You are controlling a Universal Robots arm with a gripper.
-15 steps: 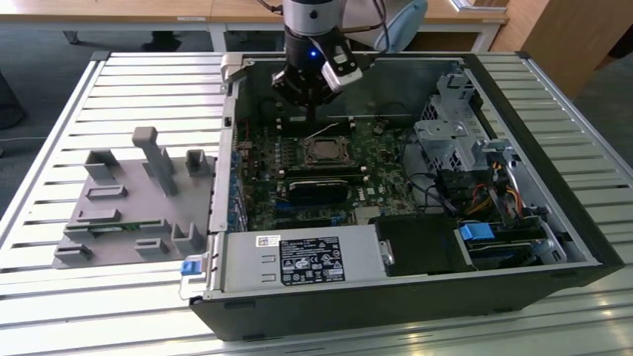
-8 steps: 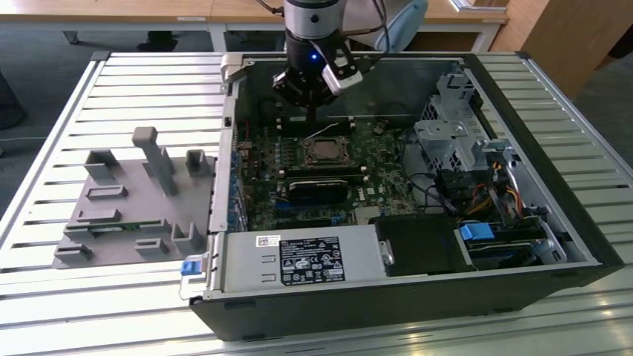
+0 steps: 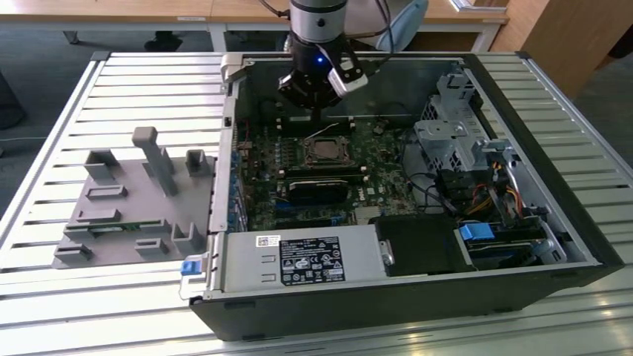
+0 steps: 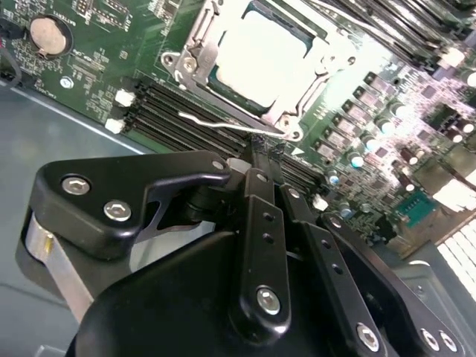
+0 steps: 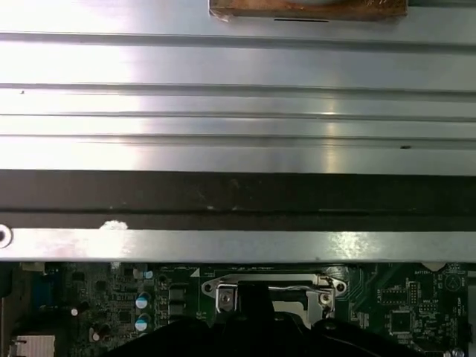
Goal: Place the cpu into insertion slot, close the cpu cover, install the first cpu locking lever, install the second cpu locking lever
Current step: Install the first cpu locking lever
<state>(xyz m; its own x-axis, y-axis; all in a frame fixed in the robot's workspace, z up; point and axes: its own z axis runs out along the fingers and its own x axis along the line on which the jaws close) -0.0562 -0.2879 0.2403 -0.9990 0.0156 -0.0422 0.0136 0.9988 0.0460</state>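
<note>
The cpu (image 4: 256,56), a silver-topped square chip, lies in the insertion slot on the green board, and the slot itself is mostly hidden under it. The cpu cover (image 4: 192,46), a metal frame with a window, lies flat around the chip. A thin wire locking lever (image 4: 223,124) runs along the cover's edge on the gripper's side, its hooked end free. My gripper (image 4: 257,158) hovers just beside that lever with its fingers together and nothing visibly between them. In the exterior view my gripper (image 3: 316,113) hangs just behind the cpu (image 3: 327,152). The first wrist view shows the cover (image 5: 223,296).
Long black memory slots (image 4: 171,111) lie between gripper and socket. Memory sticks (image 3: 319,178), a labelled power-supply box (image 3: 302,259) and a drive cage (image 3: 450,141) crowd the open case. The case wall (image 5: 238,193) stands close behind. A grey fixture (image 3: 138,193) sits on the slatted table.
</note>
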